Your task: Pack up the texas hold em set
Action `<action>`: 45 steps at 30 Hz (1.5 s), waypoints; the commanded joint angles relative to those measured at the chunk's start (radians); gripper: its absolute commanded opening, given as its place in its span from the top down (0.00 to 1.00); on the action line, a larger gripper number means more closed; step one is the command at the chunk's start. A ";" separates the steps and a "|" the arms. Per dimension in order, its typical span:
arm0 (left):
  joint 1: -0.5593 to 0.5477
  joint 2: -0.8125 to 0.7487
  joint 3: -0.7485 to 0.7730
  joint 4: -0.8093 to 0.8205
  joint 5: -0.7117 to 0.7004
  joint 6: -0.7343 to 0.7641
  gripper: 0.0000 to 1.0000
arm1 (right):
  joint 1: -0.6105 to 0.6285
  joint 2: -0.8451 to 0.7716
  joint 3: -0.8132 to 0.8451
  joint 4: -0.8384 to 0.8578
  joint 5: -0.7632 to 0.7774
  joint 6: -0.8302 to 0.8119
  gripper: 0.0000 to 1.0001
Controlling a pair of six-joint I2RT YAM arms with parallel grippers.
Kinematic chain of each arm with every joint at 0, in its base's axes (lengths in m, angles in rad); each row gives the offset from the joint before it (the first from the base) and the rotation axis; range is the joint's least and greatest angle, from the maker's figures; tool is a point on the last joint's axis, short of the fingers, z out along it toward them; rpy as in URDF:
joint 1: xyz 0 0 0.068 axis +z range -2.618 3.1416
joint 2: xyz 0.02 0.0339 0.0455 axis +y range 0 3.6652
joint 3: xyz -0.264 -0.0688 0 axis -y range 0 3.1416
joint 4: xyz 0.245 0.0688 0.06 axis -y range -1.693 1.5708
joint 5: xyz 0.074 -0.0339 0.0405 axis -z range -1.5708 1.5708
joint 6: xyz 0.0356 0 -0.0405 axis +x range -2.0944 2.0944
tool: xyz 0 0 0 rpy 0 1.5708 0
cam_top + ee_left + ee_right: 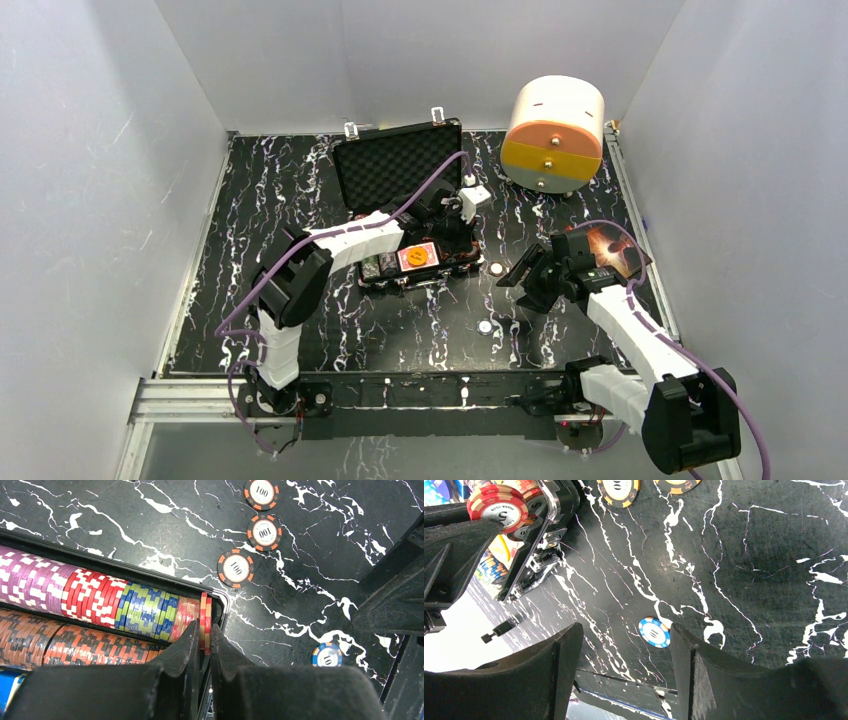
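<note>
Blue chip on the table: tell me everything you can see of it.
The blue chip is a round disc with a white centre and blue, white and orange edge stripes; the left wrist view shows a 10 on it. It lies flat on the black marbled table, apart from the case. Nothing touches it; the open right gripper frames it, one finger either side.

A: Case status?
B: Black briefcase (395,165) is open, mid-table toward the far edge, with the foam lid upright. Chip rows (95,600) stand on edge in the tray, and red chips (205,622) stand at one row's end.
A: Cards?
B: Red-backed deck (405,264) lies flat in the tray with the yellow-orange disc (419,257) on top.
A: Loose items?
B: Three black-orange 100 chips (264,531) lie flat right of the case. One blue chip (654,631) lies nearer the near edge.
</note>
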 commanded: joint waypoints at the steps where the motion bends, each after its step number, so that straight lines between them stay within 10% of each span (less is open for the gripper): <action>1: 0.009 0.012 0.042 0.000 0.038 0.039 1.00 | -0.005 0.004 0.004 0.025 -0.006 -0.005 0.28; 28: -0.012 -0.029 0.031 -0.014 0.059 0.244 0.77 | -0.005 0.001 -0.005 0.032 0.001 -0.006 0.28; 39: 0.008 -0.182 -0.071 0.140 -0.115 -0.034 0.57 | -0.004 0.072 0.058 0.032 0.013 -0.172 0.28; 45: 0.032 -0.375 -0.232 0.189 -0.322 -0.253 0.30 | -0.003 0.151 0.122 -0.047 0.124 -0.327 0.27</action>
